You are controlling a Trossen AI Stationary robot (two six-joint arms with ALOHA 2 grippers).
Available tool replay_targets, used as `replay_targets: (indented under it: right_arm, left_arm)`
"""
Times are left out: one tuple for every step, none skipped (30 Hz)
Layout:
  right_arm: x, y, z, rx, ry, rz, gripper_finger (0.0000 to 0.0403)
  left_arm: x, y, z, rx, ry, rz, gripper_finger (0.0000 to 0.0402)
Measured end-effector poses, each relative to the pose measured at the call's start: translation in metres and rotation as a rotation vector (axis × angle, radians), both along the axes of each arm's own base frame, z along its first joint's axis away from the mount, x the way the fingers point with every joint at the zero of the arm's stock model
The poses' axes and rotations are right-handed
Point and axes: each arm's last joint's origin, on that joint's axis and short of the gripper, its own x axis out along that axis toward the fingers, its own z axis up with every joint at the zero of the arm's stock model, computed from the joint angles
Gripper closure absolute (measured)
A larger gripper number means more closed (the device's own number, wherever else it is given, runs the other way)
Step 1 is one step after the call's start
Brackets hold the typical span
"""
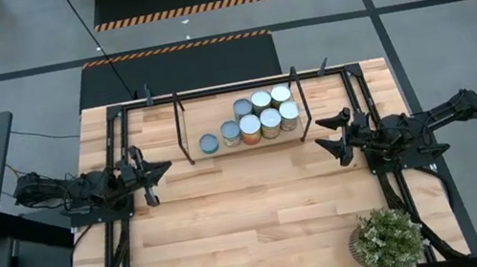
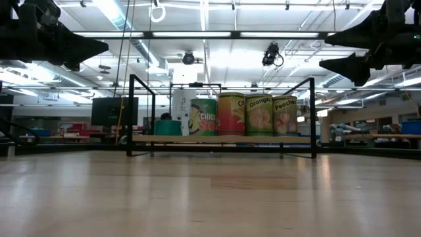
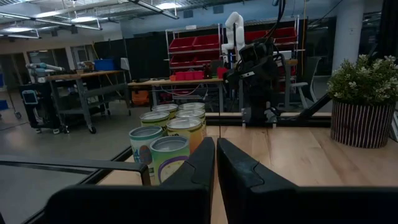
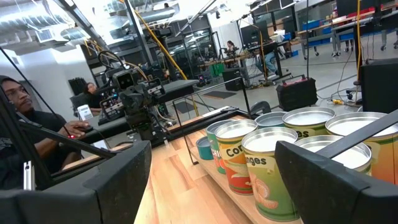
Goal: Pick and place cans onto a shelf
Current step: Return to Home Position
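High view, from the front edge of the tabletop back: a potted plant stands in the front right corner, and the rest of the front half is bare wood. Black rails run along both sides beneath the arms.

Midway back, the left gripper points inward from the left side, near the front left corner of the shelf but apart from it. Its fingers are pressed almost together, with only a thin slit between them, and they pinch nothing. Opposite it, the right gripper sits just beside the shelf's front right post. Its fingers are spread wide and it holds nothing. In the low view both grippers hang well above the wood, clear of the shelf's posts.

Farther back, the shelf lies against the far edge at the middle. Seven tall cans stand upright and touching in two rows on its right part. A low teal can stands alone at the front, just left of them. The shelf's back left part is open board.
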Motion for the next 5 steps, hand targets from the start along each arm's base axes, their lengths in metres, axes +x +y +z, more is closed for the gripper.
replay_targets:
  right_arm:
    - [0.0000,0.0000,0.0000,0.000,0.000,0.000,0.0054]
    - [0.0000,0.0000,-0.0001,0.000,0.000,0.000,0.0054]
    - [0.0000,0.0000,0.0000,0.000,0.000,0.000,0.0054]
    - [0.0000,0.0000,-0.0001,0.000,0.001,0.000,0.0054]
    - [0.0000,0.0000,-0.0001,0.000,0.000,0.000,0.0054]
  left_arm:
    - [0.0000,0.0000,0.0000,0.000,0.000,0.000,0.0377]
    - [0.0000,0.0000,0.0000,0.000,0.000,0.000,0.0377]
    - [0.0000,0.0000,0.0000,0.000,0.000,0.000,0.0377]
    - [0.0000,0.0000,0.0000,0.000,0.000,0.000,0.0377]
    - [0.0000,0.0000,0.0000,0.000,0.000,0.000,0.0377]
